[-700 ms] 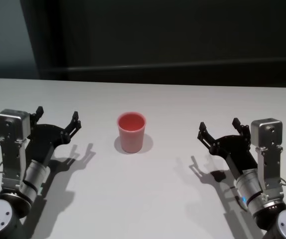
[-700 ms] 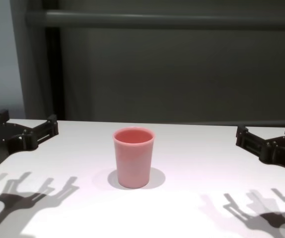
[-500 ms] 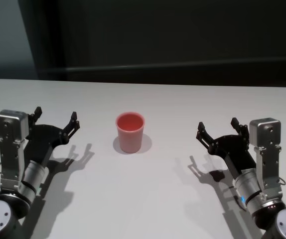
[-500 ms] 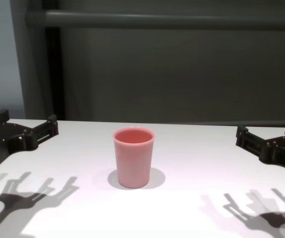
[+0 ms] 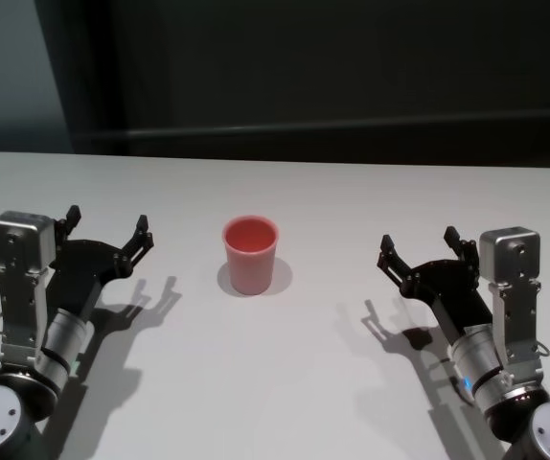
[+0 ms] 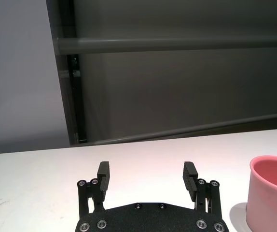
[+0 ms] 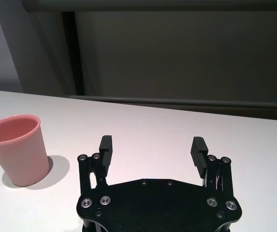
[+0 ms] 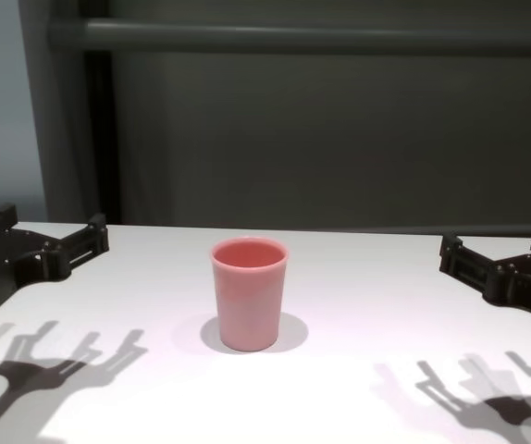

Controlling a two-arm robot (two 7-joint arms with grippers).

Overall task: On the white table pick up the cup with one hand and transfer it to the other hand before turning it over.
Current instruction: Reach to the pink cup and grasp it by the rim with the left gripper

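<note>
Standing upright on the white table (image 5: 285, 383), mouth up: the cup (image 5: 252, 255), a small salmon-pink plastic tumbler, smooth-walled, handleless, tapering from a wider rim to a narrower base. Rests roughly midway between the two arms, well apart from both, touched by neither. Throws a soft round shadow at its foot.

Hovering low over the table to the cup's left: the left gripper (image 5: 107, 228), black, flat-plated, studded with small silver screw heads, fingers (image 6: 103, 173) spread wide with ribbed black pads facing each other across an empty gap. Carried on a silver-grey cylindrical arm with a boxy metal housing beside the wrist.

Mirrored on the right: the right gripper (image 5: 419, 249), same black plate and ribbed fingers (image 7: 197, 147), likewise spread wide and holding nothing. Mounted on a silver cylinder showing a small blue light near its base.

Underneath, a broad matte white tabletop, plain and flat, marked only by crisp finger-shaped shadows (image 8: 53, 365) cast toward the near edge.

Beyond the far edge, a dark grey wall (image 8: 339, 139) crossed by a horizontal rail (image 8: 302, 37), with a darker vertical post and a paler panel at the left.
</note>
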